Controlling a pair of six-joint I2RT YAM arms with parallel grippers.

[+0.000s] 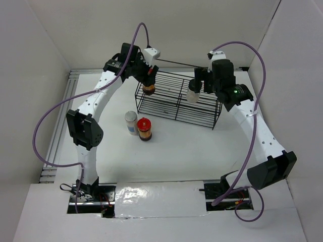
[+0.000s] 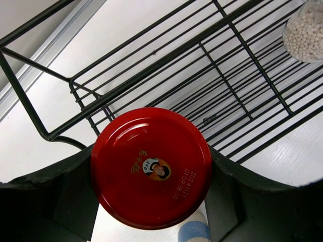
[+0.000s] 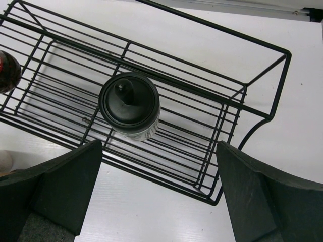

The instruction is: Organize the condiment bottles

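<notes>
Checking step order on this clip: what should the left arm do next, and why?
Probably lower the red-capped jar onto the wire rack and release. The left end effector holds it over the rack's left end; the black-capped jar already stands inside.

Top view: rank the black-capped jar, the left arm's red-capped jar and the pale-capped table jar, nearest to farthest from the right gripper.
1. The black-capped jar, in the rack, right by the right gripper.
2. The red-capped jar, at the rack's left end.
3. The pale-capped jar, on the table, front left.
</notes>
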